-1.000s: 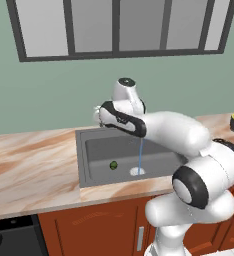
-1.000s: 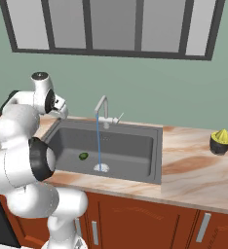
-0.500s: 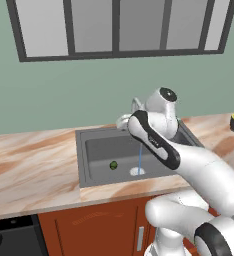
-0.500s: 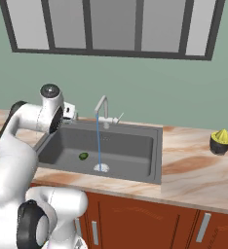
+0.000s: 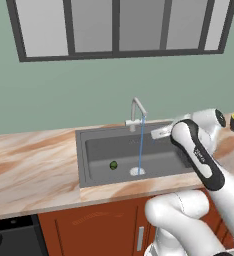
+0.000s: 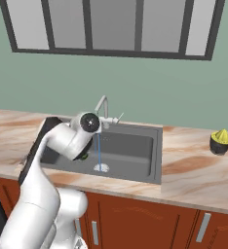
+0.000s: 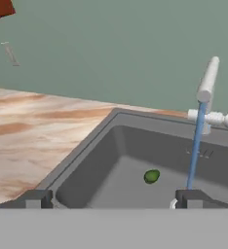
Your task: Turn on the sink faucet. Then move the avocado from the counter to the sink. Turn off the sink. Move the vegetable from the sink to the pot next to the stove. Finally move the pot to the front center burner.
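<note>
A kitchen: sink point(image 5: 91, 161) set in marbled counter point(image 5: 34, 167) (red-brown cabinets point(image 6: 135, 220) below).

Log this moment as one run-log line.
step: turn off sink | faucet: water running | avocado: on sink floor, left of stream | gripper: open, empty, above basin

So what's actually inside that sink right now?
Inside the sink lies the small dark green avocado on the basin floor, apart from the pale drain, onto which water runs from the faucet. The arm covers the basin's right end in the left base view.
</note>
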